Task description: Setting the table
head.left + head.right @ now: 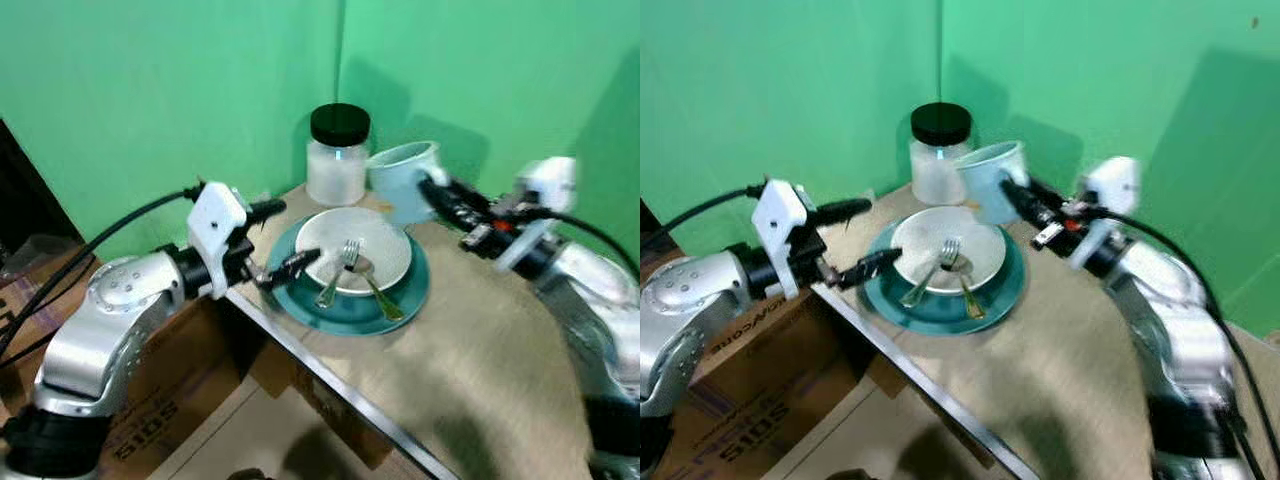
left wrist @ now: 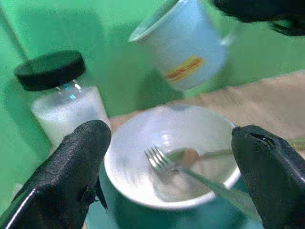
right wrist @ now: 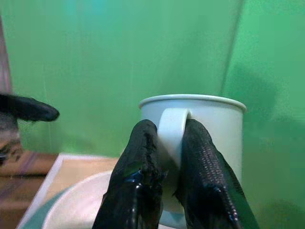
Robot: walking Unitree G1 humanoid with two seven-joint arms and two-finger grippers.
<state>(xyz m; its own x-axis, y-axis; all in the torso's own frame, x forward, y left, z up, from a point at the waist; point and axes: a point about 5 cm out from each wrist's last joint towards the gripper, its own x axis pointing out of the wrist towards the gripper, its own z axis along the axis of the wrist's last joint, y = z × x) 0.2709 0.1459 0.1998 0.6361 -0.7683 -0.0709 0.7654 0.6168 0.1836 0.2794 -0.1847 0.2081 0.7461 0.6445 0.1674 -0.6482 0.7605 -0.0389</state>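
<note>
While the right gripper [image 3: 164, 157] is clamped on the handle of the pale blue mug [image 1: 402, 180], the mug is held tilted, off the table [image 1: 480, 360], beside the black-lidded jar [image 1: 338, 155]. A fork [image 1: 340, 272] and spoon [image 1: 375, 285] are seen lying in the white bowl [image 1: 355, 250], which sits on the teal plate [image 1: 400, 300]. The left gripper [image 1: 285, 240] is held at the plate's edge, fingers spread apart.

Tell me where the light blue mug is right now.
The light blue mug is held by its handle in the right gripper, tilted, beside the jar and behind the white bowl.
</note>
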